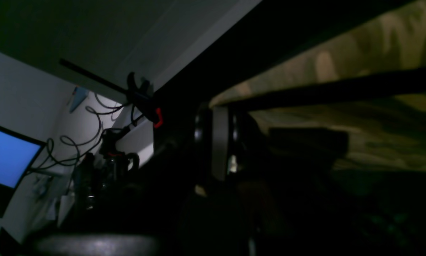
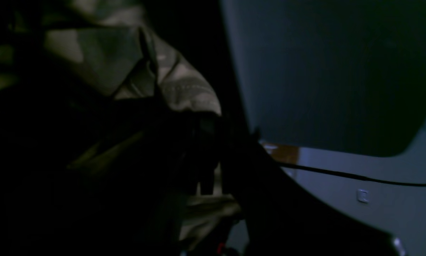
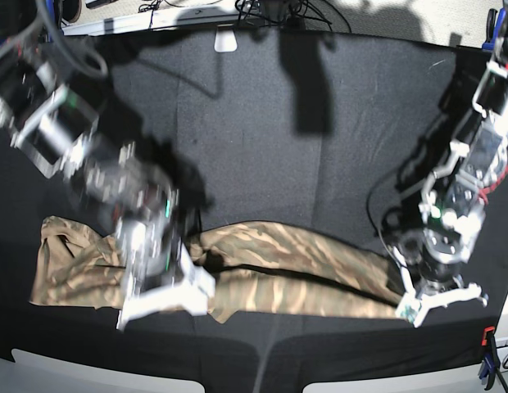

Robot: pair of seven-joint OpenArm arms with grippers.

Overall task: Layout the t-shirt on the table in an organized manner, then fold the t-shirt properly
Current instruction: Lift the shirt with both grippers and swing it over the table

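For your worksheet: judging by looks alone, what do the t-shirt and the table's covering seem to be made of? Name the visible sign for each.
The t-shirt: soft woven or knit cloth, matte, in tan and olive camouflage; it lies bunched in limp folds and creases.
The table covering: seemingly black fabric, dull and without glare; faint seams or creases run across it. The fibre of either cannot be told.

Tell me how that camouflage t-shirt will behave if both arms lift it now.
The t-shirt lies bunched in a long creased band, so it is probably floppy and would sag between the left gripper and right gripper. It looks thin, likely light.
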